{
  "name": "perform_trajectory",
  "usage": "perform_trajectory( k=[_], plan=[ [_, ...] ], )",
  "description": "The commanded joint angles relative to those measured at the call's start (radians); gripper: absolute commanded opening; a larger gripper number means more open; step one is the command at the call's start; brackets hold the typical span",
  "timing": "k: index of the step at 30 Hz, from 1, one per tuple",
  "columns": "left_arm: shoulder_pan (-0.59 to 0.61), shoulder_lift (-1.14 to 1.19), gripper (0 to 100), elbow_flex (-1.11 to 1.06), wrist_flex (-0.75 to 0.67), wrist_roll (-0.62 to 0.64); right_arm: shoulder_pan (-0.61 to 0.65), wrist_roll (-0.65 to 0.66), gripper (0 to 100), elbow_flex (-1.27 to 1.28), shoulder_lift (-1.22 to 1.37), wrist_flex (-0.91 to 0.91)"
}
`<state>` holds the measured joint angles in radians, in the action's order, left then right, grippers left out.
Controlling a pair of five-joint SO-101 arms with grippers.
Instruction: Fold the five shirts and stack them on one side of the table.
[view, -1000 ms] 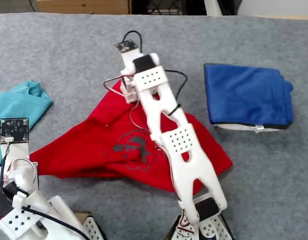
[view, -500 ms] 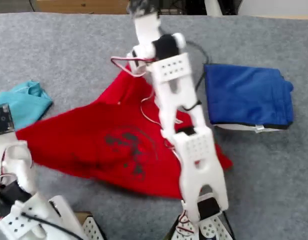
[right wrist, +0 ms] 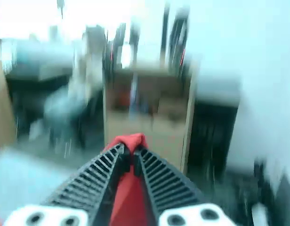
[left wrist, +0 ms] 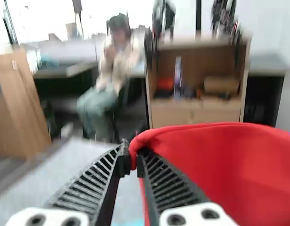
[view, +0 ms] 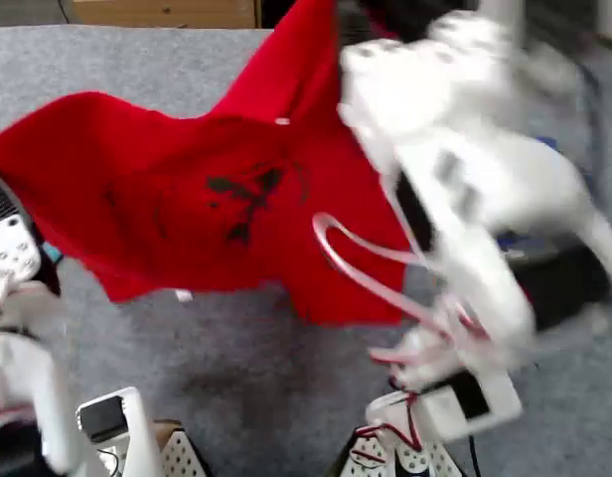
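Red shirt, high view: the red shirt (view: 187,189) is up off the worktop (view: 236,397), stretched wide in the air between the two arms. One corner is at the far left, and a peak reaches the top edge near the middle.
Print: a dark print (view: 248,194) sits on the middle of the cloth, facing the camera.
Tag: a small white tag (view: 182,295) hangs at the lower hem.
Left arm: the left arm (view: 23,328) stands at the near left, just below the shirt's left corner. I cannot tell how its fingers stand from here.
Right arm: the right arm (view: 465,199) stands high at the right, with red-and-white cables (view: 376,268) looping in front of the shirt's right edge.
Worktop: grey, seen beneath the hanging hem and around both arm bases.
Left gripper, left wrist view: the left gripper (left wrist: 132,159) points out level toward the room. Its black ribbed fingers (left wrist: 102,179) are pressed together on a rolled edge of the red shirt. The cloth is pinched at the tips and spreads away from one side.
Cabinet: a wooden cabinet (left wrist: 197,89) with open shelves stands in the room, well behind the shirt.
Right gripper, right wrist view: the right gripper (right wrist: 131,151) has its black ribbed fingers (right wrist: 98,181) pinching a fold of the red shirt. A small red bunch sticks out past the tips, and more cloth runs down between the fingers toward the camera.
Shelving: wooden shelving (right wrist: 149,113) stands in the room beyond the tips.
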<state>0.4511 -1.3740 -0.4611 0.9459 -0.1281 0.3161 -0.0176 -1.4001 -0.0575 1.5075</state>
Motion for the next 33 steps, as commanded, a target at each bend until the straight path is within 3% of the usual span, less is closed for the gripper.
perform_trajectory(
  k=[1,10,14,19,25,28,33],
  plan=[
    [-0.013,0.006,11,0.194,0.14,0.009,-0.048,-0.008,1.3,-0.024,-0.105,-0.091],
    [-0.013,0.109,3,0.555,0.591,-0.094,-0.095,-0.003,1.3,-0.022,-0.211,-0.109],
    [-0.013,0.155,3,0.567,0.701,-0.091,-0.095,0.0,1.3,0.087,-0.185,-0.106],
    [-0.022,0.173,3,0.369,0.694,-0.1,-0.095,0.043,1.3,0.312,-0.143,-0.104],
    [-0.18,0.164,3,0.047,0.649,-0.321,-0.029,0.146,1.3,0.545,-0.107,-0.106],
    [-0.239,0.164,3,-0.05,0.643,-0.374,0.031,0.187,1.3,0.645,-0.079,-0.11],
    [-0.522,0.166,3,-0.196,0.64,-0.373,-0.026,0.206,1.3,0.808,0.024,-0.232]
  ],
)
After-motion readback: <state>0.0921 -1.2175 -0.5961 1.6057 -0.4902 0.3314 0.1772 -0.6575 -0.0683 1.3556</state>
